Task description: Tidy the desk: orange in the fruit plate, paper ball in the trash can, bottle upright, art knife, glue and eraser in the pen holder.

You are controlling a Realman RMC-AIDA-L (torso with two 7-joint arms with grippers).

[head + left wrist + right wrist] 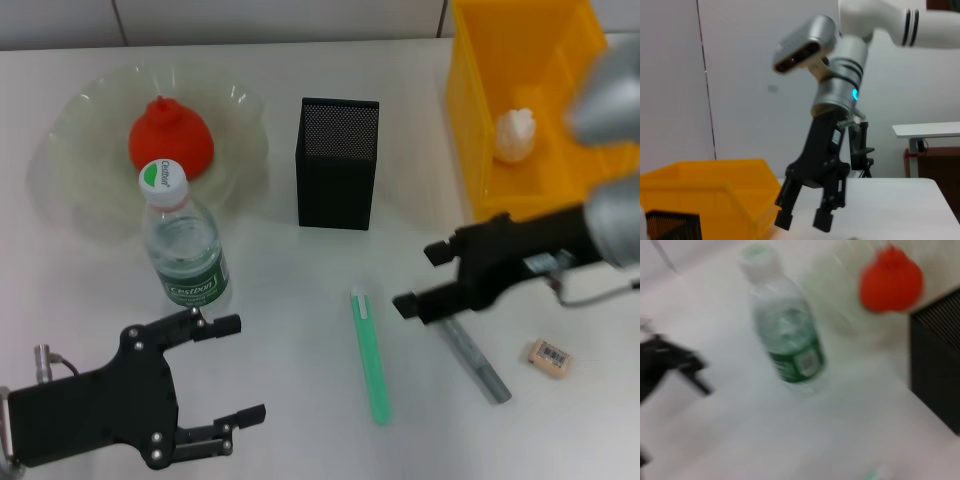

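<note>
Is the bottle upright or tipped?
Upright. The bottle stands on its base on the desk, cap on top, just in front of the fruit plate.

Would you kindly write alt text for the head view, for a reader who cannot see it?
The open right gripper hovers over the glue on the desk, with the art knife and eraser lying alongside. The orange sits in the fruit plate, the bottle stands upright, and the open left gripper waits nearby.
</note>
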